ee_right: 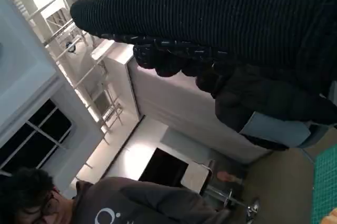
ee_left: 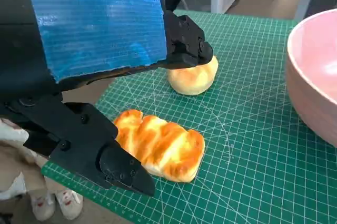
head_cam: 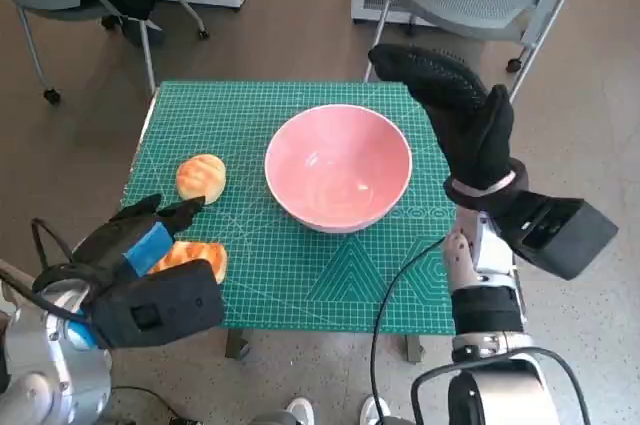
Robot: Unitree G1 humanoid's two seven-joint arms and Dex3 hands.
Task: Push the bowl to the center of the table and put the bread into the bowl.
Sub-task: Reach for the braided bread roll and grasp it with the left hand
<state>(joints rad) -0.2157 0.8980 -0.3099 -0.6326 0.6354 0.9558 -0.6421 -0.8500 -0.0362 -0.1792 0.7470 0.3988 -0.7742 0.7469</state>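
Left hand [head_cam: 150, 240] hovers spread and empty right over the golden oblong bread loaf [ee_left: 158, 144], its length pointing toward the pink ceramic bowl [head_cam: 338, 165].

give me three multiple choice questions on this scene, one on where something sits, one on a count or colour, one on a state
1. Where does the pink bowl sit on the green cutting mat?
A. near the middle
B. at the near left corner
C. off the mat

2. How many pieces of bread lie on the mat?
A. one
B. two
C. four

3. What is the left hand doing?
A. gripping the bowl
B. holding a loaf
C. holding nothing, fingers apart over the braided loaf

Answers:
1 A, the head view shows the bowl about central.
2 B, a round bun and the braided loaf.
3 C, the left wrist view shows its fingers clear of the loaf.
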